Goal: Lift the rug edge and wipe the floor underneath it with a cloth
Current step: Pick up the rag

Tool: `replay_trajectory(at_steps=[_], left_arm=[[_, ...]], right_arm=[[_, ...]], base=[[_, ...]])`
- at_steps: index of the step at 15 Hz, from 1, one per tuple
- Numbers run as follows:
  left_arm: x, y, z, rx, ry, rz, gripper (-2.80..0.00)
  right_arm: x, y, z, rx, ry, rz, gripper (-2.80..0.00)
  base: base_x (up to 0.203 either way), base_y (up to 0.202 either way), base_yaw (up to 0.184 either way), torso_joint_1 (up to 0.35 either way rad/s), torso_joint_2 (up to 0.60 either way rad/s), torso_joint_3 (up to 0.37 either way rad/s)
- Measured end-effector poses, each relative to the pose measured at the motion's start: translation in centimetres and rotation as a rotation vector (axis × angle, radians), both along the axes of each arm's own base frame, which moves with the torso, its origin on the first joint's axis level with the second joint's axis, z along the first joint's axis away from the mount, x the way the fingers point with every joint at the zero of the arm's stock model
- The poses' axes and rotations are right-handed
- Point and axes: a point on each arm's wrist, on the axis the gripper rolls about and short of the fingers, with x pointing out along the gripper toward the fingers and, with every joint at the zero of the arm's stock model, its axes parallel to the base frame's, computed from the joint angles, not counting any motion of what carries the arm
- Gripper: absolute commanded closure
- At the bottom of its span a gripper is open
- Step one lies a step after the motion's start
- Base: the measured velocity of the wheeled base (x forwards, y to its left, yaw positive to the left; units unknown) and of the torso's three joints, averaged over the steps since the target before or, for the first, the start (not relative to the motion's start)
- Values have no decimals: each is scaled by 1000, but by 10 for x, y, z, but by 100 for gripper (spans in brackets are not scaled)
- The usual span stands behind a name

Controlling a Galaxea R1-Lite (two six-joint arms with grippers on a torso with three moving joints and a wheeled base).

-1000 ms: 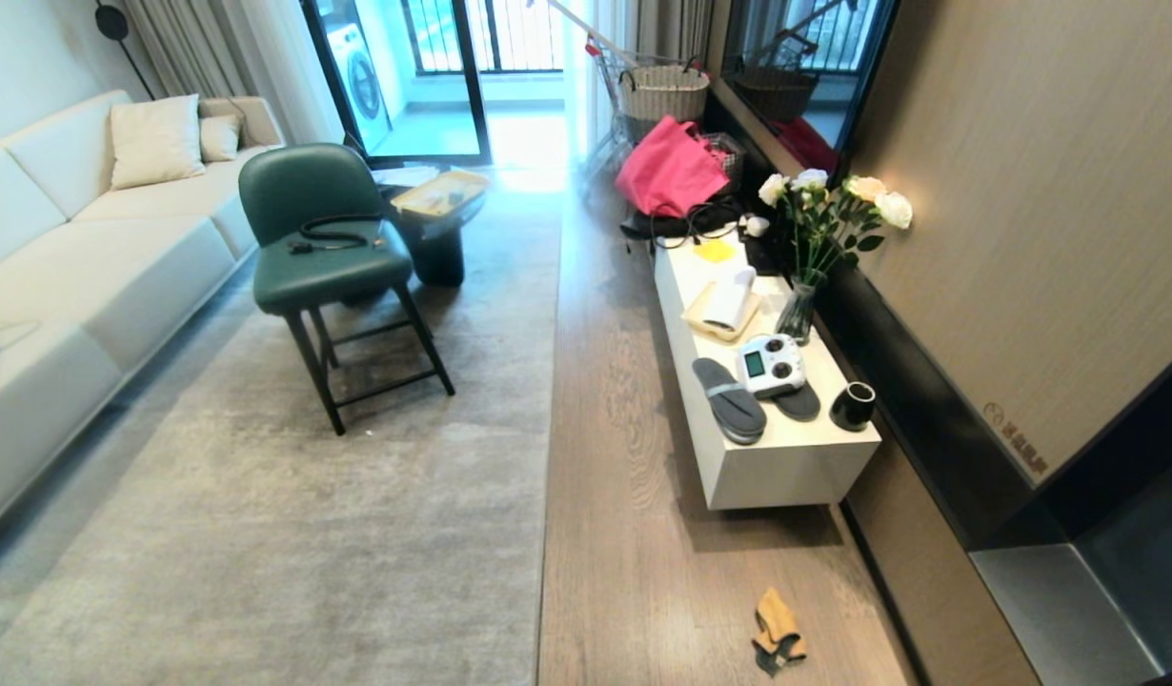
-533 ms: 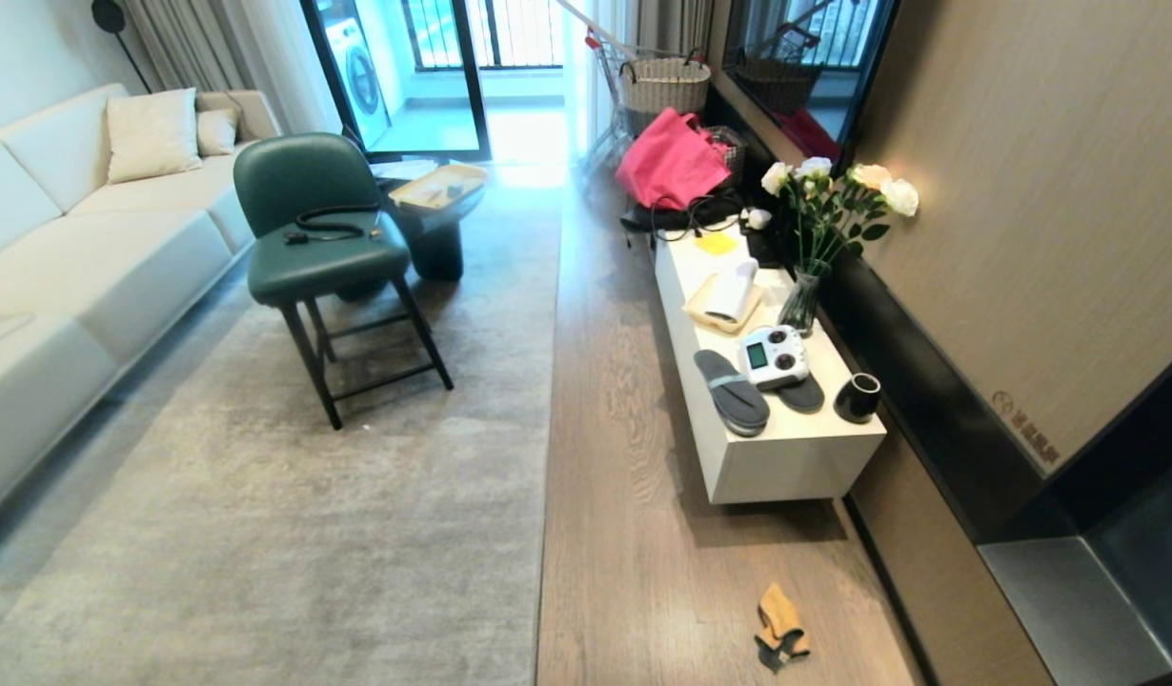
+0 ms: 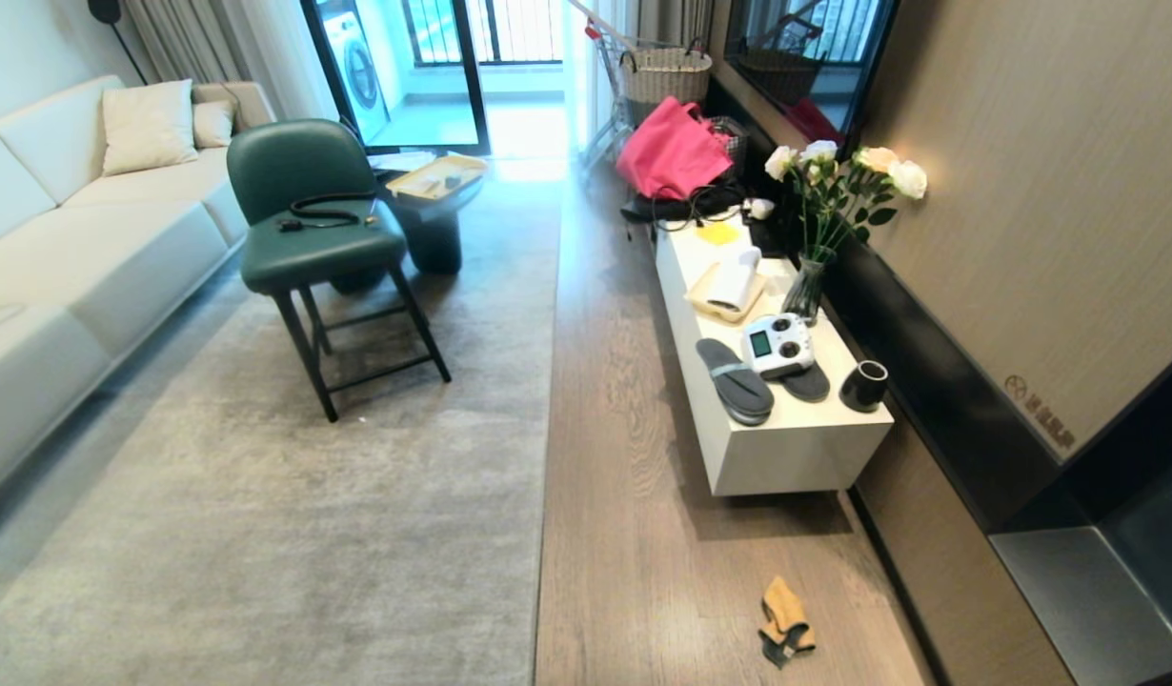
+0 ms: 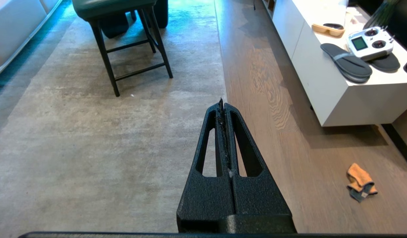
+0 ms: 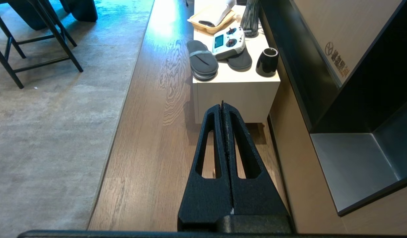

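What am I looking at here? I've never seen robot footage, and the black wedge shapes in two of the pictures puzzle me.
The wide picture comes from a camera on the robot's head, looking down into a living room. The other two come from cameras on its wrists. The black wedges are its pincers: the left gripper and the right gripper, both shut and holding nothing. On the wooden floor lies a small orange cloth, near a white cabinet. Beside the bare floor runs the rug edge, lying flat. A green chair stands on the rug.
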Motion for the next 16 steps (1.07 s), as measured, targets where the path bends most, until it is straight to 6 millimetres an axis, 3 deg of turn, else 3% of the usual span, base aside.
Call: replay_trajectory(at_steps=[16], left_arm=[[0, 0, 0, 0, 1, 0, 0]], right_arm=[[0, 0, 0, 5, 1, 0, 0]], base=[[0, 0, 0, -159, 499, 340]])
